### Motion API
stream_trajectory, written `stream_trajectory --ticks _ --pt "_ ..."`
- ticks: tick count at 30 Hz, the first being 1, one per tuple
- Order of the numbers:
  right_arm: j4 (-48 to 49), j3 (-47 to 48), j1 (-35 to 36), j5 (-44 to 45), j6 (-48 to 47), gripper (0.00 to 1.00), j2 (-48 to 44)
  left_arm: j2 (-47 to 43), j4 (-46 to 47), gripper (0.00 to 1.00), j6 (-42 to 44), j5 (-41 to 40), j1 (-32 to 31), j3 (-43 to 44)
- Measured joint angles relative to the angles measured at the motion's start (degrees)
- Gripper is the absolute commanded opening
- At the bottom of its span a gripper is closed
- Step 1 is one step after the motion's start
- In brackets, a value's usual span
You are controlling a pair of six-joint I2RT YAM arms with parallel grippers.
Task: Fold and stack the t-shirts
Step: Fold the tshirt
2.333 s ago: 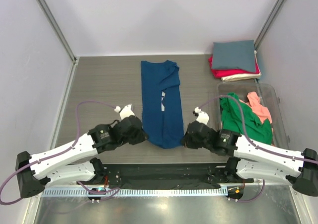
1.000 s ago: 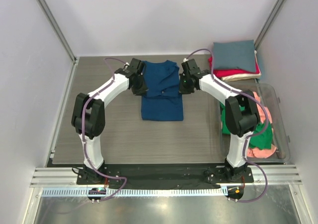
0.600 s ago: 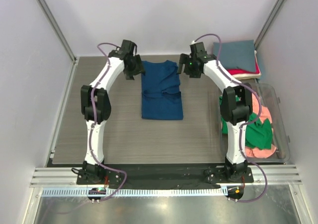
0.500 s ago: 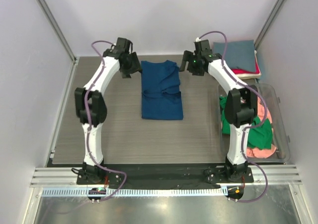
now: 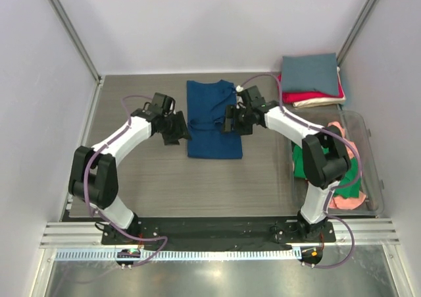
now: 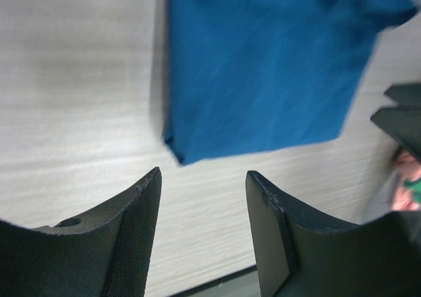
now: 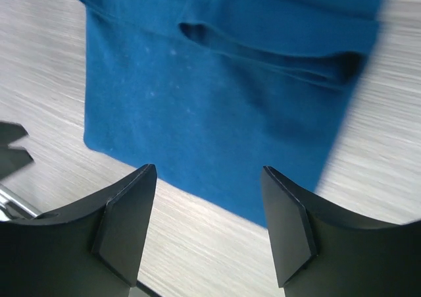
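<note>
Flanking the navy blue t-shirt (image 5: 214, 122): left gripper (image 5: 179, 132) just beside its left edge, right gripper (image 5: 230, 120) over its right edge. Both have their jaws apart with nothing between the fingers; the wrist views show cloth ahead of them, not in them. Mirrored pose makes sense, since pinching both side edges level gives a straight fold line.

The shirt lies flat mid-table (image 5: 131, 172) as a narrow strip, with a bunched ridge of cloth across it about level with the grippers. Print not visible, likely folded inside. Judged partly folded: it looks longer than the stacked ones, so probably one more cross fold.

The stack sits in the far right corner, apart from the work area: slate-grey t-shirt (image 5: 309, 73) on red (image 5: 296, 98) on cream (image 5: 325, 101). Green (image 5: 329, 172) and salmon-pink (image 5: 343, 139) t-shirts lie crumpled in the clear bin (image 5: 368, 152), near the right arm.
</note>
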Motion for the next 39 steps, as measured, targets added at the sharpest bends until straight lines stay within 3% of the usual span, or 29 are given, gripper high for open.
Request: stream_trajectory --ticks 6,15,19,24,26,28,33,39 --pt "0.94 6.08 3.67 -0.22 0.2 0.69 9.51 -2.84 -0.33 0.56 0.11 0.28 -0.35 -4.63" --pt "-1.33 21.35 2.91 0.94 -0.46 0.69 21.84 -13.92 -0.66 0.56 1.57 -0.57 -0.35 -7.91" --pt "-5.77 35.28 1.84 2.51 -1.36 0.72 28.92 -13.64 -1.2 0.55 1.68 -0.52 -0.35 -9.42" --pt "-7.5 66.95 -2.49 2.99 0.33 0.73 41.86 -13.6 -1.84 0.56 1.77 -0.48 -0.33 -9.4" --pt "-5.9 70.58 -5.4 2.4 1.68 0.73 41.35 -13.75 -1.99 0.56 1.75 -0.5 -0.33 -9.4" --pt "-3.17 65.09 -7.82 1.95 2.16 0.73 36.04 -13.97 -1.88 0.56 1.62 -0.52 -0.33 -9.46" --pt "3.26 32.3 -10.36 1.27 2.58 0.73 12.13 -14.27 2.14 0.48 0.24 0.07 -0.33 -12.66" --pt "6.51 1.4 -5.73 -1.92 3.19 0.73 -6.49 -9.62 9.57 0.56 -2.71 1.53 -0.35 -17.77"
